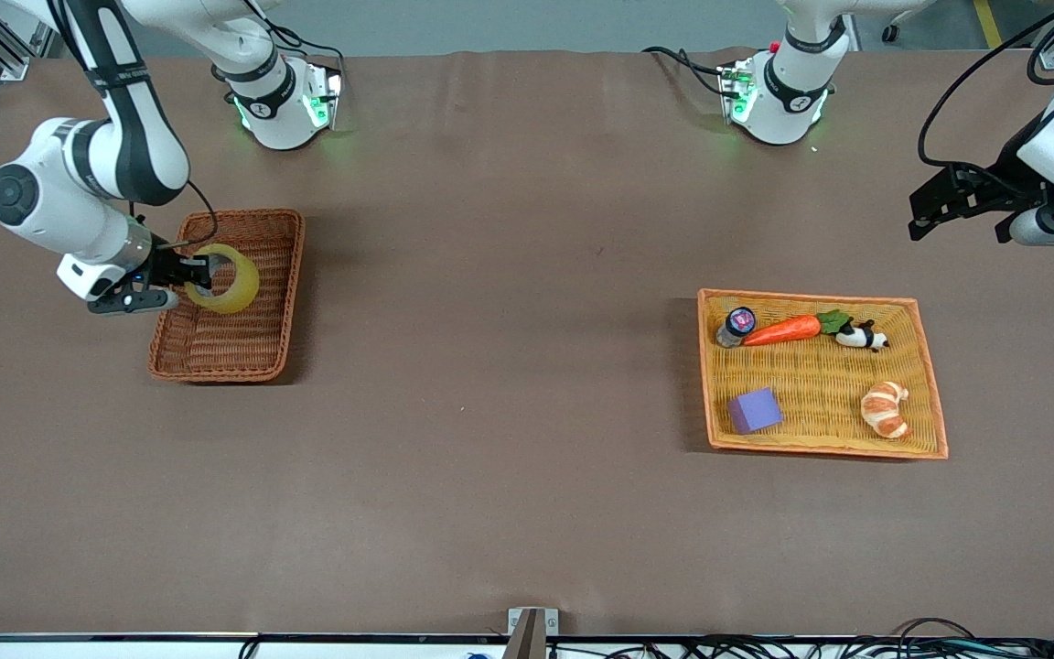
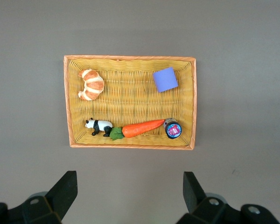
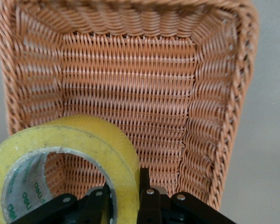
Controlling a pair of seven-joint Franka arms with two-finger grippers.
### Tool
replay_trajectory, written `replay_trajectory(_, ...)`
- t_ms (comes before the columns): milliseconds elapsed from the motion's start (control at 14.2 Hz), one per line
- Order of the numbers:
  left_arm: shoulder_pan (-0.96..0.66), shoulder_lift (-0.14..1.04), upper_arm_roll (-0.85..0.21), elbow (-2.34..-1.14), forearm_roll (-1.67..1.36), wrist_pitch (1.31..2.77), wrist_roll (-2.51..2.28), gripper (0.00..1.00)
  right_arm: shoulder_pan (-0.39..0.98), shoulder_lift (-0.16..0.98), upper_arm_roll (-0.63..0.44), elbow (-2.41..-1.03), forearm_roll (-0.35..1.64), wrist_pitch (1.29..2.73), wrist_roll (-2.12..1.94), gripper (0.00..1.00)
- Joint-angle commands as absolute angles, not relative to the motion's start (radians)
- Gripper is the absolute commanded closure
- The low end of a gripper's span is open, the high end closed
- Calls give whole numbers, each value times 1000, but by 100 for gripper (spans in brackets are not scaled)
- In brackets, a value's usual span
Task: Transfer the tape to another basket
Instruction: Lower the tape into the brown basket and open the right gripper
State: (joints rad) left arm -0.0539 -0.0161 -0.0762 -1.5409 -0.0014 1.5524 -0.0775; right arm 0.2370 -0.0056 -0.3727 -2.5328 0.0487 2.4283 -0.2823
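Tape (image 1: pixel 232 279) is sitting at the left of the front frame, over the basket (image 1: pixel 285 302), pinched through its wall by the right claw (image 1: pixel 200 272); the right wrist view is showing fingers (image 3: pixel 147 198) clamping the roll's wall. Left claw (image 1: pixel 962 210) is hanging at the far right edge over bare surface (image 1: pixel 509 366), spread wide, arm waiting. Orange tray (image 1: pixel 934 403), right of centre, is carrying a carrot (image 1: pixel 781 330), panda toy (image 1: pixel 861 338), croissant (image 1: pixel 886 409), purple block (image 1: pixel 755 410) and small jar (image 1: pixel 736 326).

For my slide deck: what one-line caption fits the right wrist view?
Right end effector shut on the tape, held over the reddish-brown basket.
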Motion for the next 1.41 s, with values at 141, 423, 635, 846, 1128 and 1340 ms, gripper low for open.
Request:
replay_trajectory(141, -45, -29, -69, -1542, -6, 1551, -66, 0, 235, 1, -371, -2638, 34, 2612, -327, 98)
replay_trajectory(423, -38, -28, -69, -1542, 11, 1551, -66, 0, 229, 49, -370, -2654, 34, 2689, -337, 96)
replay_trajectory(635, -38, -22, -69, -1542, 11, 1551, -66, 0, 232, 86, -370, -2658, 34, 2724, -334, 81)
replay_trajectory(846, -38, -23, -69, -1542, 11, 1551, -77, 0, 229, 63, -371, -2613, 34, 2616, -330, 0)
replay_trajectory(1128, -40, -23, -71, -1545, 11, 1554, -84, 0, 216, -40, -373, -2319, 37, 2149, -249, 0)
replay_trajectory(1340, -40, -23, -77, -1545, 11, 1565, -84, 0, 212, -41, -357, -2082, 37, 1927, -132, 0)
